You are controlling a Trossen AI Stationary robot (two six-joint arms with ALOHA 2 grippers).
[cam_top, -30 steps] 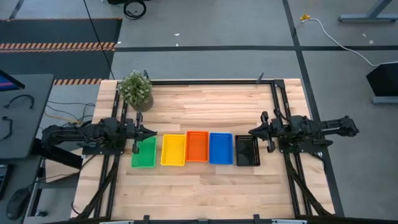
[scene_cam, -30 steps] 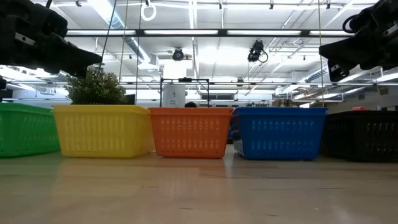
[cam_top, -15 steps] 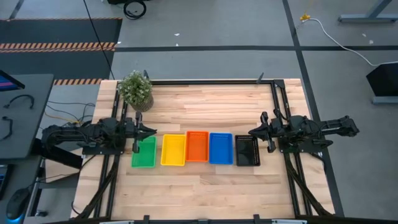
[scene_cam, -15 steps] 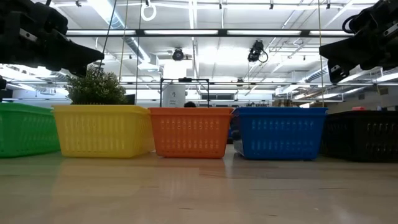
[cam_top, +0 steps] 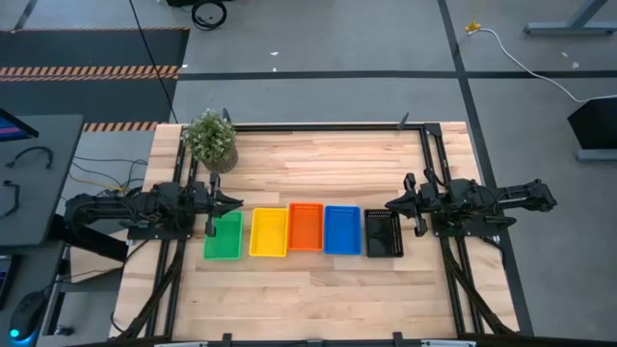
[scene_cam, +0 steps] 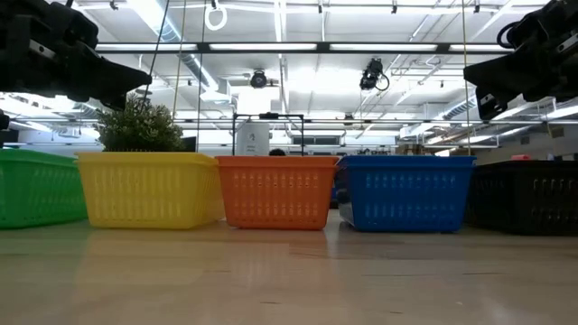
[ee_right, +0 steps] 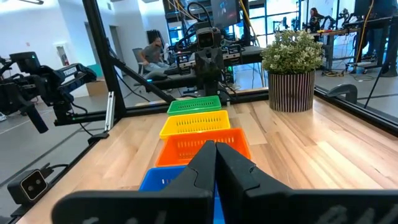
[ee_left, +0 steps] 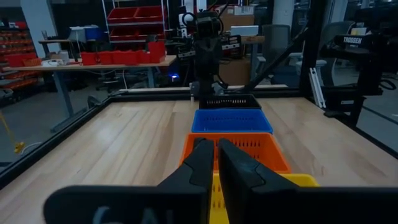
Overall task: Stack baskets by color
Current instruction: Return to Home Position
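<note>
Two grippers, both pressed shut, and neither has anything between its fingers. Your left gripper [cam_top: 234, 204] hangs above the table [cam_top: 318, 299], tips aimed along the row toward the other arm. In the left wrist view its fingers [ee_left: 200, 165] lie together with only a thin slit between them. The green basket [cam_top: 223, 236] lies just beneath and beside those tips, untouched.

Going away from that gripper you meet the yellow basket [cam_top: 269, 232], the orange basket [cam_top: 306, 226] and the blue basket [cam_top: 342, 229], side by side in one line. The black basket [cam_top: 383, 234] is farthest from it and lies just under the tips of your right gripper [cam_top: 390, 204]. The right gripper's fingers [ee_right: 233, 171] meet in a closed wedge. The low view shows both arms raised above the basket rims.

You cannot tell from these views whether each colour is one basket or two nested. The potted plant [cam_top: 210, 138] stands near the left gripper, on the side away from the baskets.
</note>
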